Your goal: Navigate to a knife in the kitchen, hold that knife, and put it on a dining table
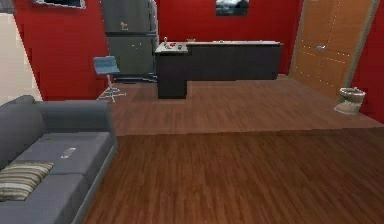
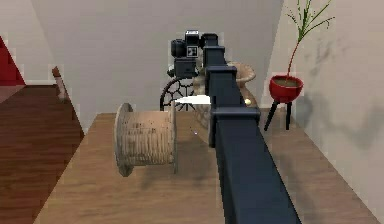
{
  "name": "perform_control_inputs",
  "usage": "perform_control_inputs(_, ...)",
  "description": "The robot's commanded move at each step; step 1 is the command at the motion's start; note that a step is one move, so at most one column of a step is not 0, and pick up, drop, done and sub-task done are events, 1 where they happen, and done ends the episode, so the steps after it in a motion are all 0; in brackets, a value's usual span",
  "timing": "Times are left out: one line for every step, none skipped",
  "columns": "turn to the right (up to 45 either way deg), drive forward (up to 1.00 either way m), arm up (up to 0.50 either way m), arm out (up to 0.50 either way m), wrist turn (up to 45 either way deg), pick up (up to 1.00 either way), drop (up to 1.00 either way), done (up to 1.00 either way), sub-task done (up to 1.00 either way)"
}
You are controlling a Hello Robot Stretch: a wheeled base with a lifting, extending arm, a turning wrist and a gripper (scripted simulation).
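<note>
Red walls (image 1: pixel 60 45) back a kitchen across a wood floor (image 1: pixel 230 160), and I judge I am on the last step: putting the held knife on the table. A few small things (image 1: pixel 172 46) sit on the near end of the dark worktop (image 1: pixel 235 58), beside the grey fridge (image 1: pixel 130 35). They are too small for me to tell what they are.

All of that lies well apart from the jaws, which reach out sideways at the end of the arm (image 2: pixel 235 140). A dark round-backed chair (image 2: pixel 180 90) stands right behind the jaws, which hold the knife.

Next I need to lower the knife onto the table under the arm and let go. A wooden cable spool (image 2: pixel 147 138) stands nearer to me than the jaws and just to one side. Beyond them is a potted plant (image 2: pixel 285 85). A grey sofa (image 1: pixel 50 150), a blue stool (image 1: pixel 105 68) and a wooden door (image 1: pixel 325 45) flank the wood floor. The spool could catch the arm as I lower it.
</note>
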Motion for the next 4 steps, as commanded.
perform_control_inputs(0.0,0.00,0.00,-0.08,0.0,0.00,0.00,0.00,0.00)
perform_control_inputs(0.0,0.00,0.00,0.00,-45.0,0.00,0.00,0.00,0.00)
perform_control_inputs(0.0,0.00,0.00,0.00,-45.0,0.00,0.00,0.00,0.00)
perform_control_inputs(0.0,0.00,0.00,0.00,-39.0,0.00,0.00,0.00,0.00)
